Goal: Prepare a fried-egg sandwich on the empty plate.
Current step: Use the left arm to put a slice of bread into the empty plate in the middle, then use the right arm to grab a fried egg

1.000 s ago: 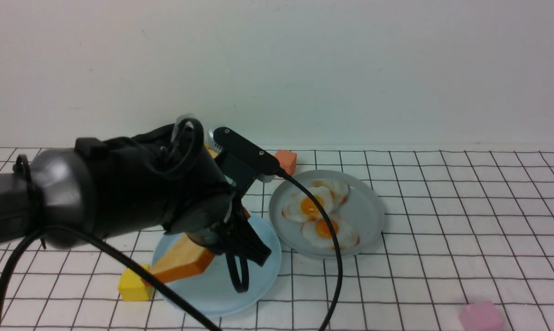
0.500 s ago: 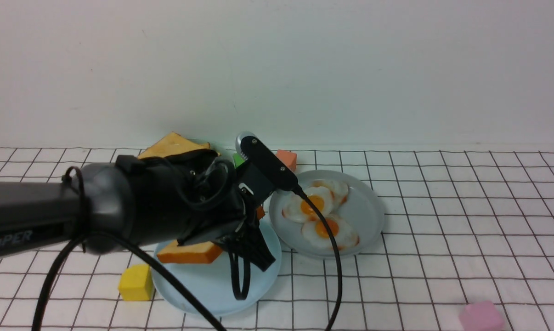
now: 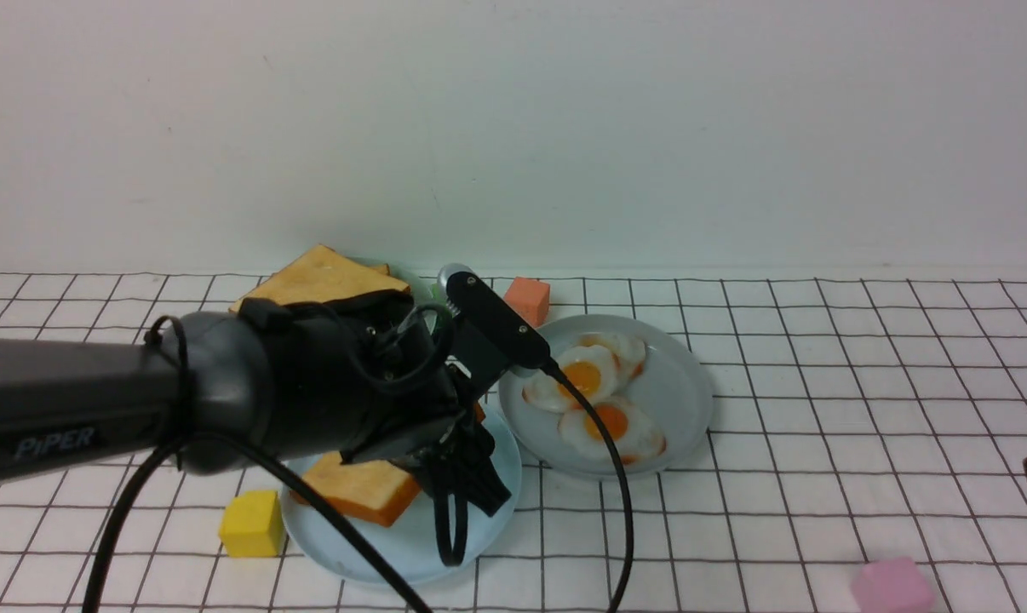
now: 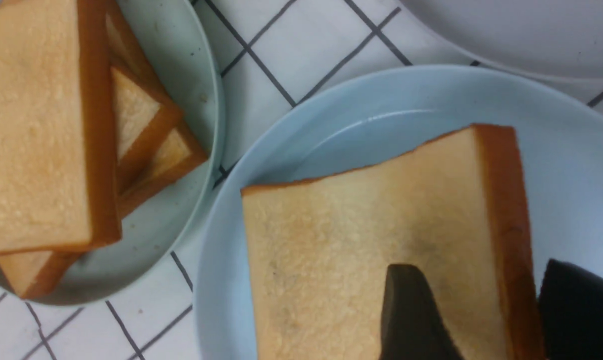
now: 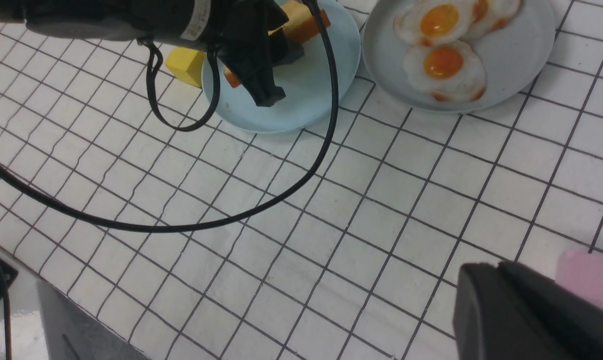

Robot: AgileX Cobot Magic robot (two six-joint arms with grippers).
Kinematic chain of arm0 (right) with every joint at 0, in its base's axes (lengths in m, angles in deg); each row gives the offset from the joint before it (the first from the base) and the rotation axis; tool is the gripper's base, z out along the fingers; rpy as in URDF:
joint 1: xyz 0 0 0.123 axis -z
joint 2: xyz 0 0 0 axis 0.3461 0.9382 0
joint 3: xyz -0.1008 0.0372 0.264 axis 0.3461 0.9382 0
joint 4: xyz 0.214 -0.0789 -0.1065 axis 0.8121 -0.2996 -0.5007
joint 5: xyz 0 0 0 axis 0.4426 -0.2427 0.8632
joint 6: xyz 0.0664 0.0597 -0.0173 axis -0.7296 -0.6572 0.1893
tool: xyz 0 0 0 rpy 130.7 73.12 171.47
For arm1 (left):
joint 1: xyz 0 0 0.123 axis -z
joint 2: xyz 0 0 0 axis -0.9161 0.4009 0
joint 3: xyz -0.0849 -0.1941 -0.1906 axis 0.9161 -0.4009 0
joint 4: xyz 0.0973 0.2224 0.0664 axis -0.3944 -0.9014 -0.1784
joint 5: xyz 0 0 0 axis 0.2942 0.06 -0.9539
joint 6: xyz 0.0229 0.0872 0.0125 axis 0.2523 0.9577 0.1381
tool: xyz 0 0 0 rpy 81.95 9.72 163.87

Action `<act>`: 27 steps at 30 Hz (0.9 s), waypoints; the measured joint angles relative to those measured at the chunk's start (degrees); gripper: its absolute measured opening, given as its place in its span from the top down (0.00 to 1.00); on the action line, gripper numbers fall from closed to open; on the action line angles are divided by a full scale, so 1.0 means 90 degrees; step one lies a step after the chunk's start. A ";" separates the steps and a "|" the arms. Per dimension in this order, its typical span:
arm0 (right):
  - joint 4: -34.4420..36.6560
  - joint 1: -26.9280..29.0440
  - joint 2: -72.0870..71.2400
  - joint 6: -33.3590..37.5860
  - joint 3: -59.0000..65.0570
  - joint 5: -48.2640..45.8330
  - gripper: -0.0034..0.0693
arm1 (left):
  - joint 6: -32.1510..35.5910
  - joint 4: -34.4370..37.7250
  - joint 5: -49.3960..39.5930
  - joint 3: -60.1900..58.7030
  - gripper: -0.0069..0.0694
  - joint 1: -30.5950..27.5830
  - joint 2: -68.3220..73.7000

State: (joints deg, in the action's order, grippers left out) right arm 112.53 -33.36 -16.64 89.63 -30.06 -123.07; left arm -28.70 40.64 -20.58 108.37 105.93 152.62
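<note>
One slice (image 3: 365, 487) lies on the blue plate (image 3: 496, 511), front view, under the left gripper. Left wrist view: that gripper's fingers (image 4: 414, 305) stand spread across the slice's crust edge. Right wrist view: the left gripper is farther off, its spread unclear.

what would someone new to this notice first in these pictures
Probably the bulky black left arm, reaching in over the pale blue plate and its thick toast slice. Next, likely the glossy toy fried eggs with orange yolks, on the grey plate just right of it. The yellow block stands out too, by the blue plate's left edge.
</note>
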 joint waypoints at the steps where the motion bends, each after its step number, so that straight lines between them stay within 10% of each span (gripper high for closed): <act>1: 0.0007 0.0000 0.0000 0.0000 0.0000 0.0000 0.87 | 0.0000 0.0144 -0.0044 0.0000 0.36 0.0000 -0.0024; 12: 0.0054 0.0000 0.0238 0.0000 -0.0015 0.0350 0.70 | 0.0006 0.2345 -0.0467 0.0000 0.32 -0.0005 -0.1575; 21: 0.0782 0.0000 0.2251 0.0259 -0.0462 0.0487 0.61 | 0.0452 0.3327 -0.0733 -0.0186 0.89 -0.0005 -0.4658; 27: 0.0861 0.0000 0.3952 0.0434 -0.1473 0.0605 0.64 | 0.0480 0.3481 -0.0329 -0.1541 0.93 -0.0005 -0.6242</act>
State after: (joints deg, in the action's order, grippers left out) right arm 120.28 -33.36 18.93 93.53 -43.32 -117.63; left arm -24.39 71.96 -23.54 94.50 105.88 96.45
